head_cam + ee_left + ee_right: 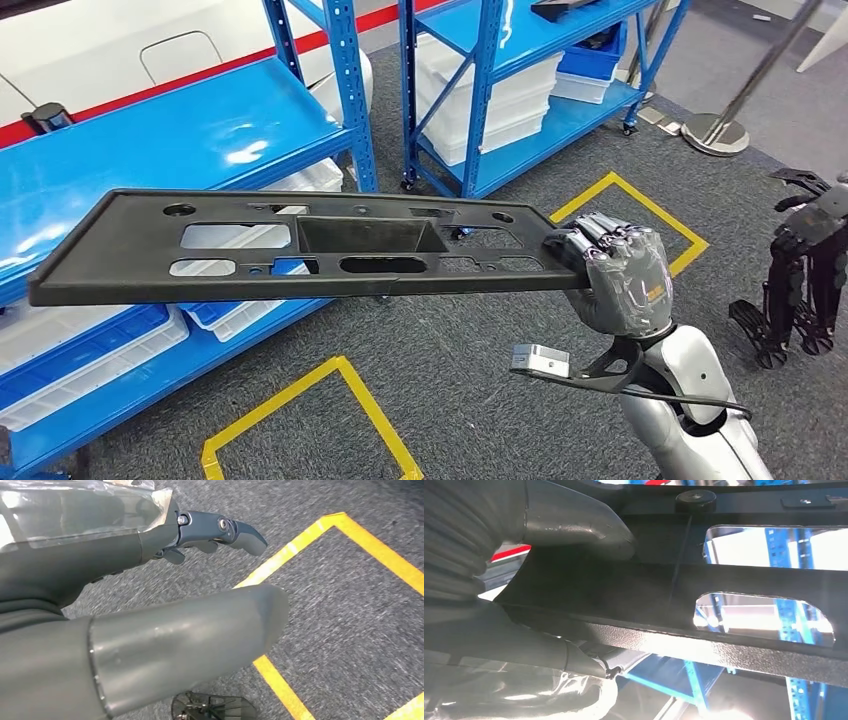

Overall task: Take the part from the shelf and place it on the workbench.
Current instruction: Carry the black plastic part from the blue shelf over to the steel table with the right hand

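The part is a long, flat black plastic panel [120,250] with a rectangular well in its middle and several cut-outs. It hangs level in the air in front of the blue shelf [200,130]. My right hand [620,275] grips its right end, fingers curled over the top edge. In the right wrist view the panel [734,580] is seen from below, with my right hand [569,525] clamped on it. My left hand [100,570] hangs over the grey floor, fingers apart, holding nothing.
A second blue rack [500,60] with white bins [500,95] stands behind. Blue and white bins [80,345] sit on the near shelf's lower level. Yellow tape squares [300,400] mark the grey carpet. A round stand base [715,133] and dark equipment [800,260] are at the right.
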You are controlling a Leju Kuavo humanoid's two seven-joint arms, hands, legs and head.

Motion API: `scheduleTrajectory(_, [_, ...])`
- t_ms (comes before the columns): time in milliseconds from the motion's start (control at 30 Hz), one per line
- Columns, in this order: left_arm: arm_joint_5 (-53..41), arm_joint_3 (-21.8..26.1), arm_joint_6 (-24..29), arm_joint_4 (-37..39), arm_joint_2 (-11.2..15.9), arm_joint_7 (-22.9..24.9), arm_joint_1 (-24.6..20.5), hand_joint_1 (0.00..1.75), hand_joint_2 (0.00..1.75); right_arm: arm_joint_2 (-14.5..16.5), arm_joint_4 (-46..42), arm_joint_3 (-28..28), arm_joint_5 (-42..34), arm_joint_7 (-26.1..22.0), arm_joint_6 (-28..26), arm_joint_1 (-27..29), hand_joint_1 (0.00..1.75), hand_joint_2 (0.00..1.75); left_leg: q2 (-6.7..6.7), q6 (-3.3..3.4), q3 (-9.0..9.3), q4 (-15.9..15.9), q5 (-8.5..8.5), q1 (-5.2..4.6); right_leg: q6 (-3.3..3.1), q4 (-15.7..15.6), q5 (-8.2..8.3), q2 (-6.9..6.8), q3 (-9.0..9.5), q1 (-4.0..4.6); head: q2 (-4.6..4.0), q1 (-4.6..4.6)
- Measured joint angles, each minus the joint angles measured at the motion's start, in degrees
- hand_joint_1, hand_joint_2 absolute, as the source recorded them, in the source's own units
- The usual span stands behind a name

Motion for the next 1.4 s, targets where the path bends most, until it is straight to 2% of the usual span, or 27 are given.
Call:
scheduleTrajectory(67, [0.00,-0.01,0.00,0.00,0.05,0.00,-0.03,0.00,0.00,0.04,0.00,0.00,0.05,0.01,0.00,-0.05,1.75,1.75,-3.11,-0.11,3.64,-7.51,3.67,0.70,0.28,0.41,0.06,1.42,-0.25,0.10,0.00,-0.15])
scheduleTrajectory(133, [-0.01,-0.01,0.00,0.00,0.07,0.03,-0.08,0.00,0.00,0.11,-0.04,-0.01,0.26,0.08,0.00,-0.15,1.75,1.75,-5.53,-0.18,5.24,-11.32,4.60,1.02,1.00,0.63,0.38,2.67,-1.01,0.31,0.00,-0.10])
scheduleTrajectory(200, [-0.04,-0.03,0.01,0.00,0.07,0.15,-0.09,0.00,0.00,0.18,-0.13,-0.02,0.64,0.32,0.00,-0.10,1.75,1.75,-4.37,0.21,5.25,-11.93,4.54,0.81,2.09,0.44,0.95,3.95,-1.91,0.31,0.00,0.13])
scheduleTrajectory(267, [-0.08,-0.06,0.04,0.00,0.03,0.28,-0.08,0.00,0.00,0.26,-0.19,-0.04,1.02,0.59,0.00,0.00,1.75,1.75,-2.66,1.15,5.26,-12.55,5.13,0.61,2.45,2.11,0.25,2.04,-3.32,0.47,0.00,0.50])
scheduleTrajectory(333, [-0.10,-0.09,0.08,0.00,0.03,0.33,-0.03,0.00,0.00,0.37,-0.22,-0.03,1.24,0.74,0.00,0.03,1.75,1.75,-0.82,1.80,5.22,-12.92,5.51,0.30,1.87,8.42,-2.75,-1.58,-6.42,0.69,0.00,1.17])
scheduleTrajectory(400, [-0.10,-0.09,0.09,0.00,0.04,0.36,0.08,0.00,0.00,0.50,-0.24,0.00,1.35,0.83,0.00,0.27,1.75,1.75,1.03,1.96,5.05,-12.88,5.56,-0.10,1.59,15.92,-5.72,-2.76,-9.72,0.69,0.00,1.56])
scheduleTrajectory(433, [-0.09,-0.09,0.09,0.00,0.04,0.37,0.09,0.00,0.00,0.55,-0.24,0.01,1.38,0.86,0.00,0.44,1.75,1.75,1.93,1.98,5.00,-12.86,5.56,-0.25,1.76,17.47,-6.18,-2.89,-10.15,0.67,0.00,1.60])
scheduleTrajectory(467, [-0.09,-0.09,0.09,0.00,0.04,0.37,0.08,0.00,0.00,0.59,-0.24,0.01,1.39,0.87,0.00,0.56,1.75,1.75,2.79,1.98,4.98,-12.84,5.56,-0.36,2.07,16.57,-5.75,-3.04,-9.28,0.67,0.00,1.64])
scheduleTrajectory(500, [-0.09,-0.10,0.09,0.00,0.03,0.37,0.04,0.00,0.00,0.61,-0.25,0.00,1.41,0.88,0.00,0.63,1.75,1.75,3.57,1.96,5.02,-12.84,5.55,-0.43,2.44,13.43,-4.66,-3.42,-7.23,0.67,0.00,1.67])
scheduleTrajectory(533, [-0.09,-0.12,0.09,0.00,0.02,0.37,-0.01,0.00,0.00,0.62,-0.26,-0.01,1.42,0.88,0.00,0.66,1.75,1.75,4.28,1.89,5.13,-12.82,5.51,-0.53,2.65,8.73,-3.39,-4.63,-4.37,0.73,0.00,1.74])
scheduleTrajectory(567, [-0.09,-0.15,0.09,0.00,0.00,0.38,-0.05,0.00,0.00,0.64,-0.27,-0.01,1.44,0.88,0.00,0.65,1.75,1.75,4.88,1.75,5.22,-12.81,5.43,-0.71,2.62,4.75,-2.29,-5.94,-1.87,0.96,0.00,1.81])
scheduleTrajectory(633, [-0.10,-0.19,0.14,0.00,0.01,0.45,-0.09,0.00,0.00,0.69,-0.32,-0.04,1.46,0.90,-0.01,0.65,1.75,1.75,5.86,1.38,5.42,-12.75,5.27,-1.09,1.96,0.60,-1.20,-7.47,0.47,1.45,-0.01,1.77])
scheduleTrajectory(700, [-0.09,-0.20,0.25,0.00,-0.01,0.59,-0.11,0.00,0.00,0.73,-0.34,-0.07,1.50,0.90,-0.02,0.66,1.75,1.75,6.83,0.94,5.52,-12.73,5.21,-1.11,1.22,0.53,-0.83,-6.34,0.19,1.60,-0.01,1.49])
scheduleTrajectory(767, [-0.08,-0.20,0.40,0.00,-0.01,0.69,-0.16,0.00,0.00,0.80,-0.37,-0.09,1.55,0.90,-0.04,0.61,1.75,1.75,5.50,0.19,5.01,-11.40,4.08,-0.77,0.46,0.35,-0.44,-5.19,0.08,1.15,-0.01,1.19])
scheduleTrajectory(800, [-0.08,-0.20,0.46,0.00,0.00,0.72,-0.14,0.00,0.00,0.85,-0.39,-0.09,1.58,0.90,-0.05,0.55,1.75,1.75,3.97,-0.14,4.11,-9.24,2.54,-0.62,0.00,0.24,-0.23,-4.66,0.03,0.89,-0.01,0.98])
scheduleTrajectory(867, [-0.08,-0.20,0.51,0.00,0.00,0.72,-0.03,0.00,0.00,1.02,-0.41,-0.04,1.62,0.88,-0.06,0.48,1.75,1.75,1.08,-0.40,0.88,-1.92,-1.66,-0.49,-0.68,0.22,0.03,-3.51,-0.23,0.87,-0.01,0.48])
scheduleTrajectory(900, [-0.06,-0.20,0.50,0.00,0.00,0.75,0.05,0.00,0.00,1.10,-0.40,-0.01,1.61,0.87,-0.05,0.50,1.75,1.75,0.58,-0.40,-0.79,1.63,-3.18,-0.46,-0.83,0.23,0.12,-2.84,-0.37,0.96,0.00,0.35])
scheduleTrajectory(933, [-0.04,-0.20,0.51,0.00,0.00,0.82,0.09,0.00,0.00,1.17,-0.40,0.02,1.60,0.86,-0.05,0.54,1.75,1.75,0.42,-0.36,-1.82,3.70,-3.64,-0.45,-0.89,0.25,0.21,-2.11,-0.48,1.02,0.00,0.31])
scheduleTrajectory(967, [-0.02,-0.20,0.51,0.00,0.00,0.90,0.11,0.00,0.00,1.19,-0.39,0.02,1.58,0.86,-0.04,0.58,1.75,1.75,0.34,-0.28,-1.83,3.64,-2.90,-0.43,-0.90,0.30,0.28,-1.38,-0.55,1.06,-0.01,0.27])
scheduleTrajectory(1033, [0.02,-0.19,0.51,0.00,0.02,0.96,0.10,0.00,0.00,1.19,-0.39,0.01,1.50,0.84,-0.05,0.61,1.75,1.75,-0.55,0.01,1.23,-2.64,1.18,-0.30,-0.79,0.46,0.39,0.13,-0.56,1.05,-0.01,0.15])
scheduleTrajectory(1100, [0.07,-0.19,0.50,0.00,0.08,0.81,0.08,0.00,0.00,1.23,-0.39,0.01,1.38,0.78,-0.07,0.55,1.75,1.75,-3.34,0.30,4.59,-9.60,4.09,-0.04,-0.42,0.75,0.56,1.50,-0.83,1.19,0.00,0.14])
scheduleTrajectory(1133, [0.10,-0.19,0.49,0.00,0.12,0.74,0.07,0.00,0.00,1.26,-0.38,0.02,1.31,0.74,-0.07,0.49,1.75,1.75,-4.36,0.38,5.33,-11.31,4.52,-0.02,-0.10,0.83,0.73,2.10,-1.11,1.19,0.00,0.16])
scheduleTrajectory(1167, [0.19,-0.19,0.45,0.00,0.15,0.70,0.06,0.00,0.00,1.30,-0.37,0.02,1.25,0.69,-0.07,0.47,1.75,1.75,-4.64,0.45,5.42,-11.72,4.41,-0.11,0.30,0.82,0.96,2.72,-1.43,1.12,0.00,0.21])
scheduleTrajectory(1233, [0.37,-0.19,0.34,0.00,0.13,0.69,0.02,0.00,0.00,1.37,-0.36,0.01,1.16,0.62,-0.08,0.48,1.75,1.75,-3.12,0.98,5.52,-12.32,4.87,-0.27,1.09,0.73,1.36,3.59,-2.08,1.06,0.00,0.22])
scheduleTrajectory(1300, [0.48,-0.18,0.25,0.00,0.12,0.67,-0.03,0.00,0.00,1.42,-0.35,-0.03,1.13,0.60,-0.09,0.35,1.75,1.75,-1.49,1.92,5.78,-13.24,5.56,-0.20,1.23,3.12,0.14,1.54,-3.71,1.32,0.00,0.58])
scheduleTrajectory(1367, [0.50,-0.18,0.19,0.00,0.14,0.68,0.00,0.00,0.00,1.52,-0.31,-0.02,1.19,0.61,-0.07,0.13,1.75,1.75,0.17,2.40,5.77,-13.63,5.85,-0.28,0.87,10.11,-3.07,-1.64,-7.17,1.36,0.00,1.16])
scheduleTrajectory(1400, [0.50,-0.17,0.18,0.00,0.15,0.75,0.03,0.00,0.00,1.61,-0.28,0.04,1.26,0.63,-0.04,0.09,1.75,1.75,1.07,2.42,5.67,-13.62,5.86,-0.37,0.90,14.15,-4.56,-2.35,-9.02,1.26,0.00,1.38])
